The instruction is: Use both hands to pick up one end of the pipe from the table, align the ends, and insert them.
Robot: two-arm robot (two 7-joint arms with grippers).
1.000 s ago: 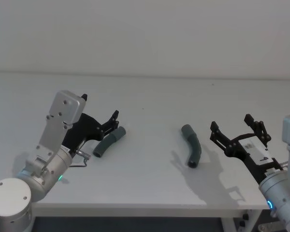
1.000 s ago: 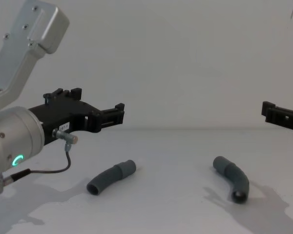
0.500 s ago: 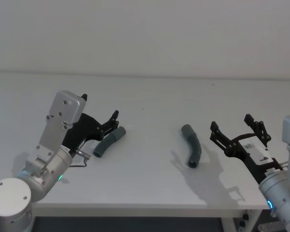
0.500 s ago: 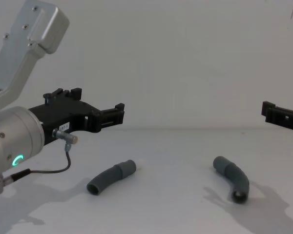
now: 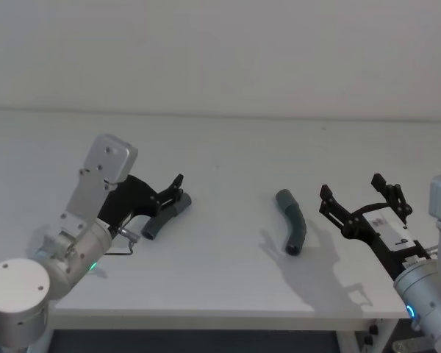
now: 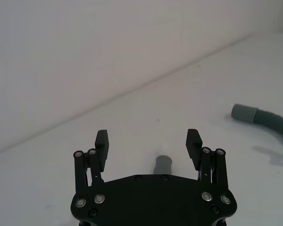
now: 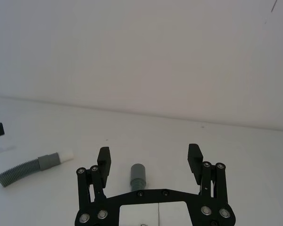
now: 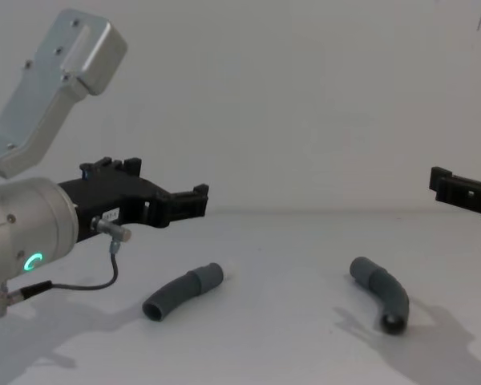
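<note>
Pipe pieces: two dark grey, bent, ribbed lengths lie well apart on the white table (image 5: 220,283); neither is held.
Left gripper (image 5: 173,193): at the lower left of the head view and raised off the table. Its jaws are spread wide with nothing between them. In the left wrist view a cuff (image 6: 163,165) shows beyond the gap.
Right gripper (image 5: 350,185): at the lower right of the head view, also raised, with its jaws parted and empty. It sits near its piece, to that piece's right in the frame, and does not touch it.
Writing: a white label (image 5: 392,223) on the right gripper carries dark marks too small to read. No brand can be made out.
Left piece (image 5: 164,216): left of centre, with its upper end overlapped in the frame by the left gripper's tips. That end's cuff finishes in a pale rim (image 7: 66,155).
Right piece (image 5: 292,221): right of centre and curved, with its open mouth turned toward the lower edge of the frame.
Handling (judged): the pieces look light. The ribbed bodies probably flex and spring back under a squeeze, while the smooth cuffs look stiffer and more slippery.
Grasp site (judged): the ribbed section just behind each cuff, which leaves the cuff free for mating.
Background: the matte surface runs back to a plain white wall (image 5: 220,51) across the top of the frame.
</note>
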